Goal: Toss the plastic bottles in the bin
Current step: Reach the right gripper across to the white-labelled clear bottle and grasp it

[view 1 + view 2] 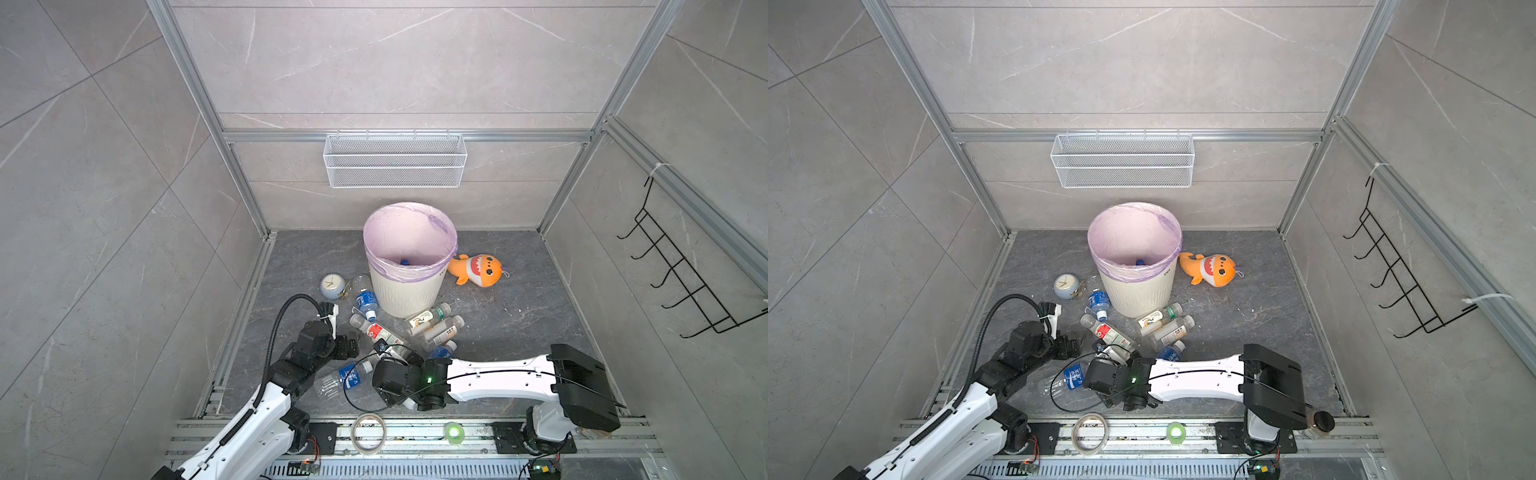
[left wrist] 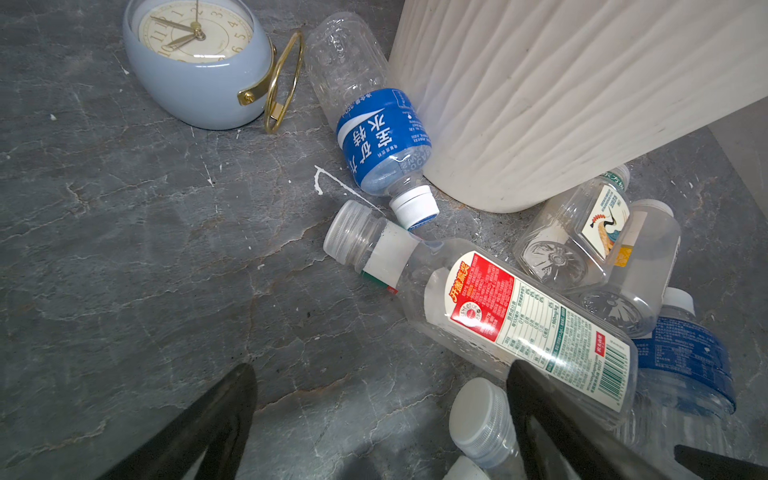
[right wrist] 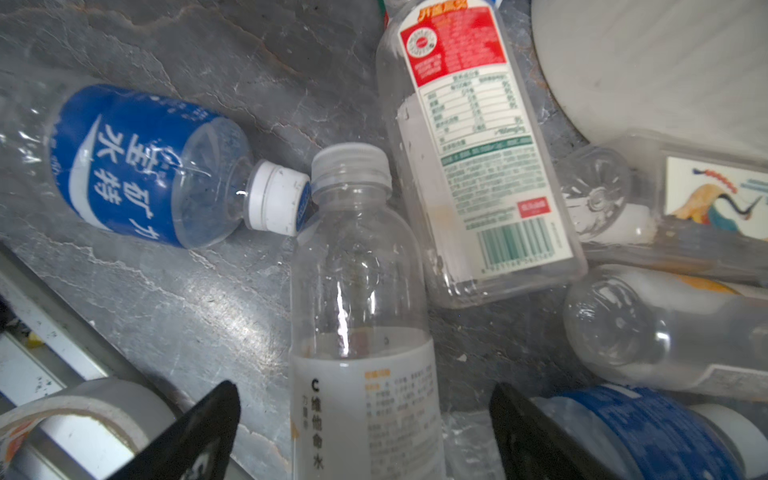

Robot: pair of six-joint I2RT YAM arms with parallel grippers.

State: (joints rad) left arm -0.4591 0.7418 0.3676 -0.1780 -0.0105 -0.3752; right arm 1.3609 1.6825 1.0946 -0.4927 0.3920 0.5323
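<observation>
Plastic bottles (image 1: 432, 330) lie heaped on floor (image 1: 519, 299) at foot of bin (image 1: 409, 291). Right hand (image 3: 365, 395) spread, straddling white-label bottle (image 3: 357, 291), no contact. Left hand (image 2: 380, 372) spread, empty, beside red-label bottle (image 2: 519, 320). Likely empty: light, slick, crushable, rolls. Pinch across labelled belly.

Clock (image 1: 332, 286), plush shark (image 1: 478, 270), wire basket (image 1: 395, 160), tape roll (image 1: 368, 433)
</observation>
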